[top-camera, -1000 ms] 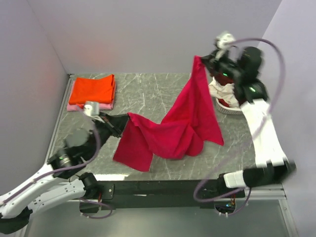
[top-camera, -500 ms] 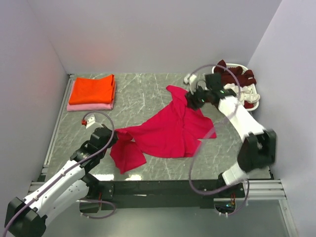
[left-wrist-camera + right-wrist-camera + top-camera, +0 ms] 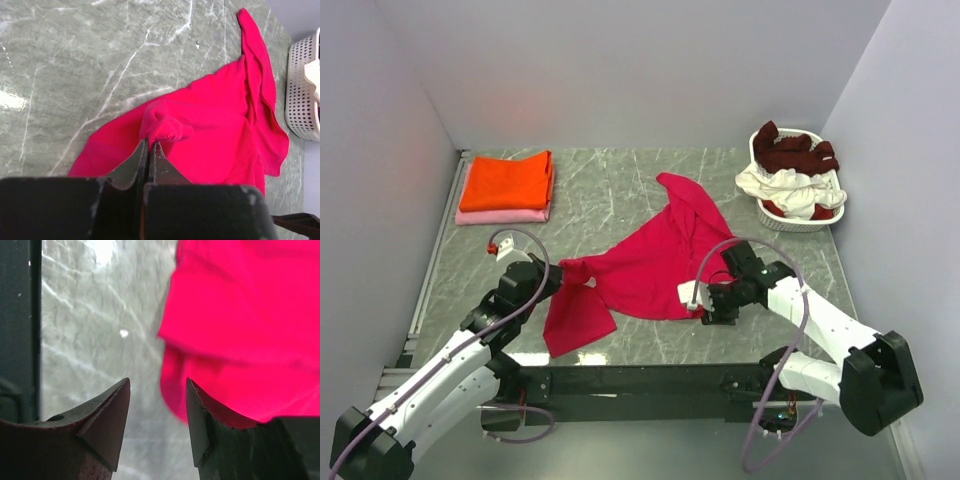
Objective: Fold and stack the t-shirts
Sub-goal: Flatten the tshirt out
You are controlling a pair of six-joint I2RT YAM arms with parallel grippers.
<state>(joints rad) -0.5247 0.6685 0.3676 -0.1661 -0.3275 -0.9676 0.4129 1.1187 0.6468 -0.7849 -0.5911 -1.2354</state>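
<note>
Tabletop (image 3: 620, 190), t-shirt (image 3: 650, 268) between left jaws

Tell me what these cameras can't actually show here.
- Pale pink shirt: top view, only its edge shows under the orange shirt.
- Basket: top view, heaped maroon cloth and white cloth hide how many shirts it holds; left wrist view, the right edge cuts it off.
- Crimson shirt: right wrist view, blurred and too close to read its folds.

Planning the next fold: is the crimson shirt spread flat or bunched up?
Bunched: the crimson shirt lies rumpled in overlapping folds, a pinch of it in the shut left gripper.
</note>
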